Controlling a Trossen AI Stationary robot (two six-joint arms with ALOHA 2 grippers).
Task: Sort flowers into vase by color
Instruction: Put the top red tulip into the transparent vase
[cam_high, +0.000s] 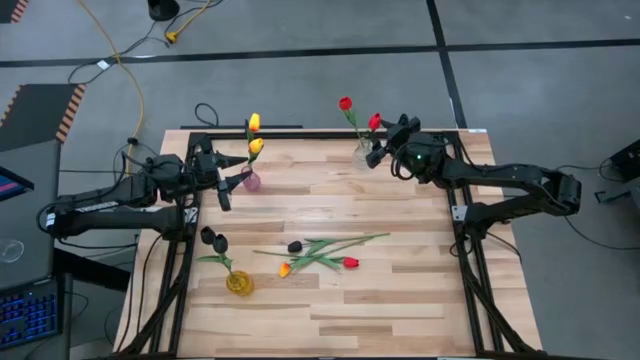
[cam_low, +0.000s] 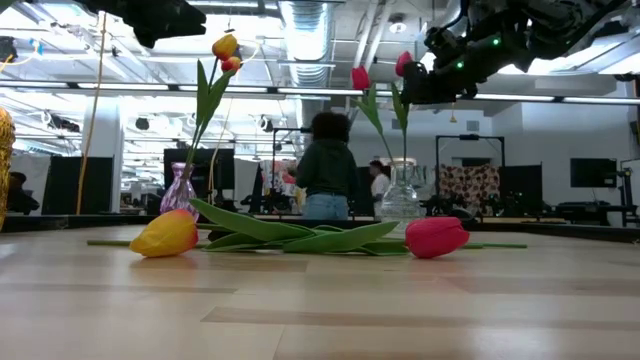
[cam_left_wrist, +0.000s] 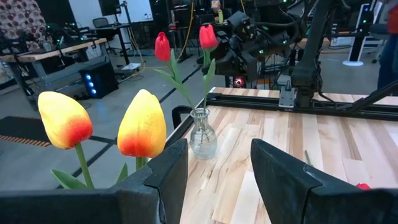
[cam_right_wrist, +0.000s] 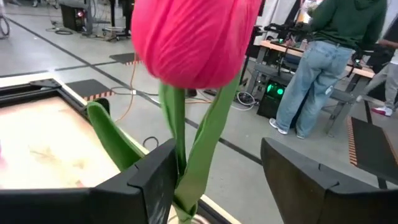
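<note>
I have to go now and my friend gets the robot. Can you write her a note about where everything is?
Right gripper: open, around a red tulip standing in the clear vase.
Left gripper: open, by the pink vase.
Done: two red in the clear vase, two yellow tulips in the pink vase, two dark tulips in the yellow vase.
Left: three flowers lying mid-table, one of each colour.

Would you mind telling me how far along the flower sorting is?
Done: two yellow tulips in the pink vase, two red tulips in the clear vase, two dark tulips in the yellow vase. In hand: the right gripper stands open around the second red stem; the left gripper waits, open, by the pink vase. Left: three tulips lying mid-table.
</note>
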